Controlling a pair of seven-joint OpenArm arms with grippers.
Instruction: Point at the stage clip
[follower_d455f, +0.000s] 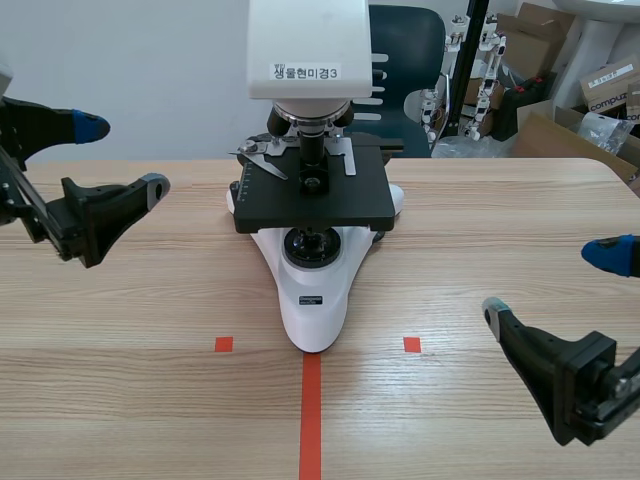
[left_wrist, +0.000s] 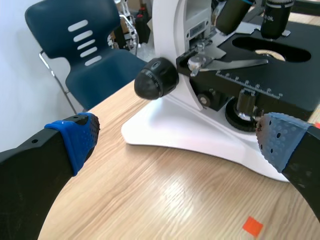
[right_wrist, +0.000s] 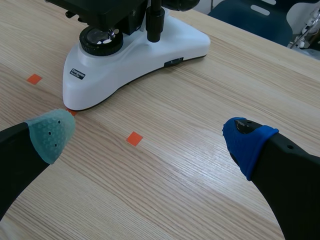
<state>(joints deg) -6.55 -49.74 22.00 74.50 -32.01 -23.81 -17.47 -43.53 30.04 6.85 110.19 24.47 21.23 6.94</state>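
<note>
My left pincer (follower_d455f: 122, 156) hangs wide open at the left of the frame, above the bench (follower_d455f: 150, 400) and well apart from the microscope (follower_d455f: 312, 290). The right pincer (follower_d455f: 552, 283) is just as wide, low at the lower right.

The stage clip (follower_d455f: 262, 160) lies on the black stage (follower_d455f: 350, 195), just left of centre in the upper half of the frame, under the objective lenses. It looks like a thin sprung metal blade fixed to the stage: stiff, slick and probably easy to bend. I would not take hold of it. I reckon one fingertip should come in from the left at the blade's free end and stop just short, clear of the lenses.

The only containers are cardboard boxes (follower_d455f: 545, 125) at the upper right behind the bench; I cannot tell what is in them.
</note>
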